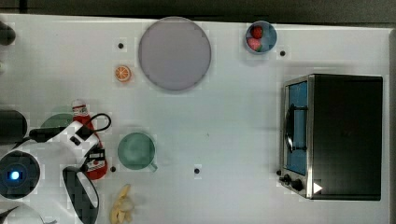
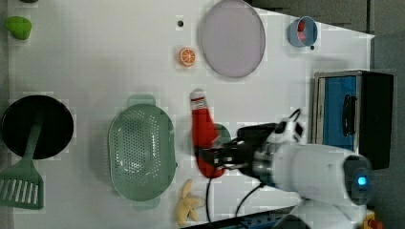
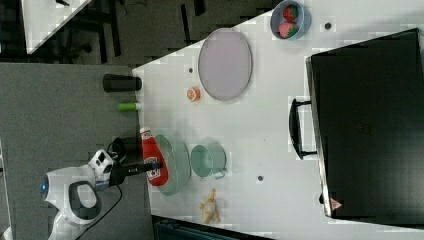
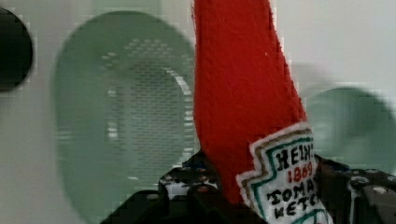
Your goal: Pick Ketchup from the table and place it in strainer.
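Observation:
My gripper (image 2: 213,158) is shut on the lower body of the Ketchup (image 2: 202,128), a red bottle with a white cap and a white label. The bottle (image 1: 82,113) hangs in the air, its cap pointing away from the arm. The pale mint strainer (image 2: 141,151) lies on the table toward the left view's left of the bottle and has nothing in it. In the wrist view the Ketchup (image 4: 243,93) stands in front, with the strainer (image 4: 126,116) below and off to one side. In the right view the bottle (image 3: 151,152) overlaps the strainer's rim (image 3: 176,159).
A darker green cup (image 1: 136,150) stands close beside the bottle. A grey plate (image 1: 174,52), an orange slice (image 1: 123,73) and a blue bowl of fruit (image 1: 261,37) lie further off. A toaster oven (image 1: 334,135), a banana peel (image 1: 122,205), a black pan (image 2: 37,126) and a spatula (image 2: 21,188) are nearby.

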Robot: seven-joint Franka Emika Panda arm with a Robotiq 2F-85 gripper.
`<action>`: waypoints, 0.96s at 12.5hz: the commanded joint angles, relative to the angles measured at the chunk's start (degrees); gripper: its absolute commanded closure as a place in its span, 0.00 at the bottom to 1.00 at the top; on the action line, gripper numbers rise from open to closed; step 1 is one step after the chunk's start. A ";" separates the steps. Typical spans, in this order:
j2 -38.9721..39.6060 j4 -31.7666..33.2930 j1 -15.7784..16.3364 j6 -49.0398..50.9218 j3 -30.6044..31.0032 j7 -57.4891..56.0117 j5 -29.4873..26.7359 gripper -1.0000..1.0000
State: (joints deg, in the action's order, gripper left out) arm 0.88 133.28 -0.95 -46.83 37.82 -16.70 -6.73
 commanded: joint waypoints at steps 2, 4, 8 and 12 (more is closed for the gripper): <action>6.77 -1.11 0.48 -9.22 2.95 12.02 -0.37 0.38; 11.70 -1.12 1.09 -14.48 3.85 14.65 -0.27 0.38; 17.46 -1.33 1.88 -16.84 3.74 14.88 -0.20 0.15; 15.89 -2.88 1.01 -17.48 3.46 15.18 -0.26 0.00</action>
State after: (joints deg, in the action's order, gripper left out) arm 19.04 132.83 0.64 -63.17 40.99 -5.51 -6.30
